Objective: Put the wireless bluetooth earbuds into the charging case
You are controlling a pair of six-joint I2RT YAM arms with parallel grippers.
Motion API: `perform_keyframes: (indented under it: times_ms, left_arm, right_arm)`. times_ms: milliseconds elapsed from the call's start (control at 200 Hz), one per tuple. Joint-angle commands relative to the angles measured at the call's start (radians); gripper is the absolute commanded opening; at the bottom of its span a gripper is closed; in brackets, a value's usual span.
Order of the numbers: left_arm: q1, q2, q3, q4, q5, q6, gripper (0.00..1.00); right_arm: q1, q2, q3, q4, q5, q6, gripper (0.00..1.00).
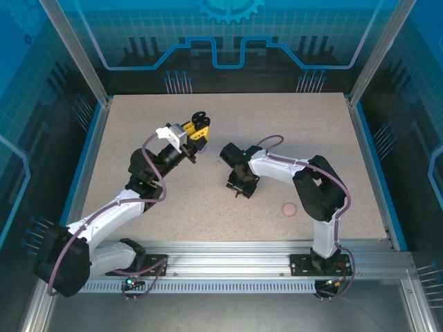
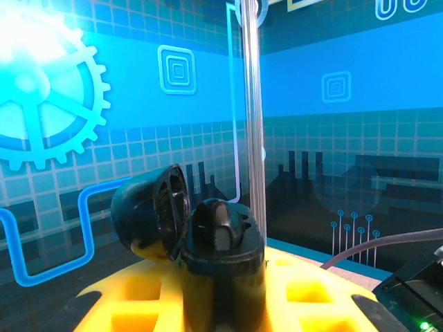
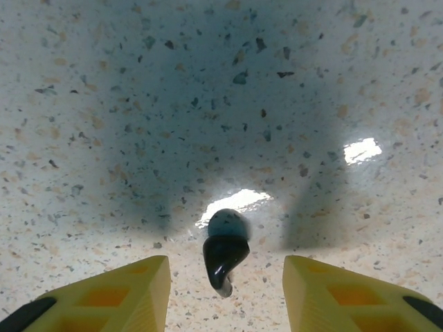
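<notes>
L gripper (image 1: 196, 128) clamped on glossy black round charging case (image 2: 221, 263), lid flipped open; maybe one bud seated inside, can't confirm. R gripper (image 3: 225, 277) part open, jaws straddling small black stemmed earbud (image 3: 223, 250) lying on speckled table (image 3: 138, 104), no contact. Pickup and insert still to do. Bare table all round, edges well off.

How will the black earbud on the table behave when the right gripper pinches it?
The black earbud looks tiny, so probably very light. Its glossy, rounded shell may slip from the yellow fingers. On the smooth table it could skid or roll.
</notes>
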State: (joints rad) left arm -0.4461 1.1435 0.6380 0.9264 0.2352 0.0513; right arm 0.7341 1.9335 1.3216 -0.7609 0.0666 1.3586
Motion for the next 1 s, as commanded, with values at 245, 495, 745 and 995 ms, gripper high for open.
perform_keyframes:
  times_ms: [245,495,745,995]
  left_arm:
    - [0.009,-0.015,-0.011,0.061,-0.006,-0.02,0.0]
    - [0.011,-0.011,-0.011,0.066,-0.006,-0.025,0.0]
    - [0.01,-0.005,-0.006,0.067,0.002,-0.036,0.0]
    - [0.01,-0.005,-0.008,0.062,0.005,-0.04,0.0]
  right_arm:
    - [-0.002,0.046,0.021,-0.029,-0.007,0.004,0.38]
    - [-0.007,0.056,0.022,-0.025,-0.004,-0.007,0.33]
    - [-0.007,0.063,0.02,-0.02,-0.001,-0.026,0.28]
    - [-0.012,0.05,0.0,0.01,-0.004,-0.045,0.2]
